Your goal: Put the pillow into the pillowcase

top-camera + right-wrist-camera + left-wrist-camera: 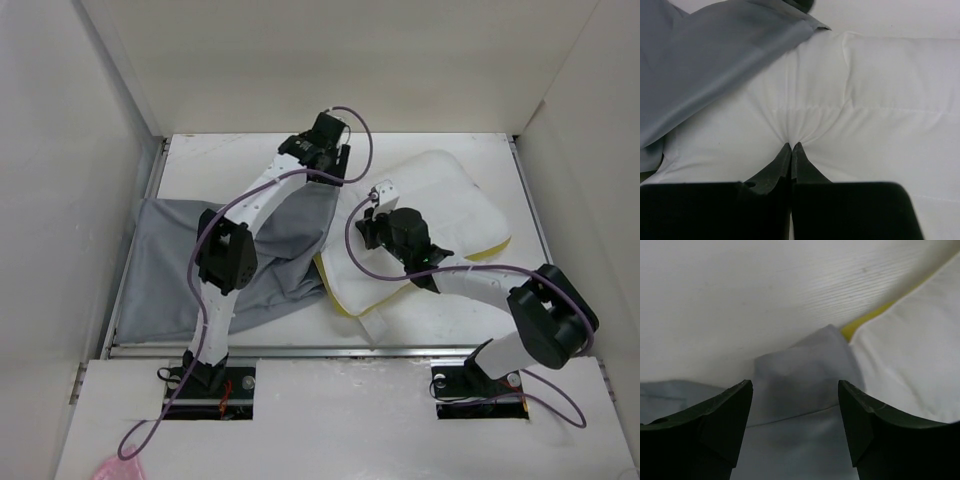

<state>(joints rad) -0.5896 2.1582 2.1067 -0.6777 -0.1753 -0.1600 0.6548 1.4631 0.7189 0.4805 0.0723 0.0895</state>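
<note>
R end effector (791,149) is clamped tight on the pillow (865,100), soft white fabric puckering at the tips, faint stitch lines nearby. L end effector (795,390) gapes wide over a folded corner of the pillowcase (805,365). It's limp grey cloth, wrinkled, draped over the pillow's edge by the yellow trim, both on the white surface (250,150).

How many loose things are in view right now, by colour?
White: 1, the pillow
Grey: 1, the pillowcase
Pink: 1, a small pink item at the near left corner, too cut off to identify
Total: 3
</note>
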